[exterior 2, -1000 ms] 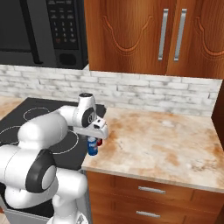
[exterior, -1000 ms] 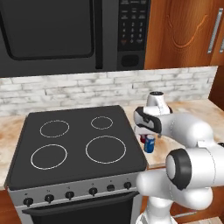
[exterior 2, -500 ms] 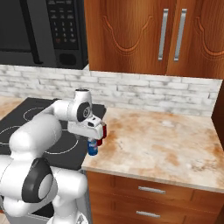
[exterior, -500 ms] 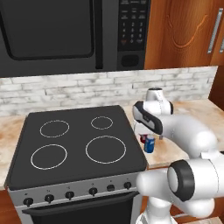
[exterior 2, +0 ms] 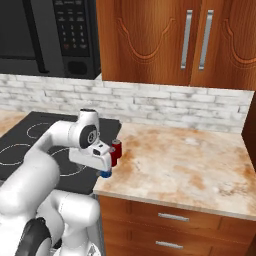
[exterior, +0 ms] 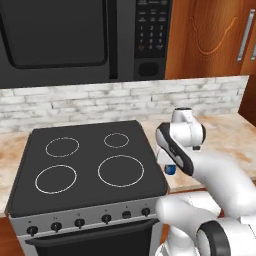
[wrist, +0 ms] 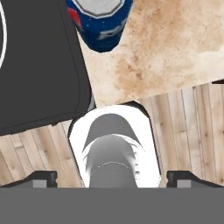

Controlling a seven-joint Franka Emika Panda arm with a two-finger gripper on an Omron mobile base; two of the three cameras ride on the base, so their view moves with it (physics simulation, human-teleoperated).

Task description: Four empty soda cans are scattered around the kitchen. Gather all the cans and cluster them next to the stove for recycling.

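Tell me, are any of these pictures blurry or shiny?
Left base view: soft and grainy, no glare on the black stove. Right base view: even light, red can a little fuzzy. Hand view: blue can is close and sharp, cut off at the top.

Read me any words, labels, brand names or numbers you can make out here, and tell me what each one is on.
No text here can be read.
Microwave keypad: small white marks on the keys, too small to read.
Blue soda can: a whitish mark on its side, too blurred to read.
Red soda can: no lettering legible.
Stove knobs: no readable markings.
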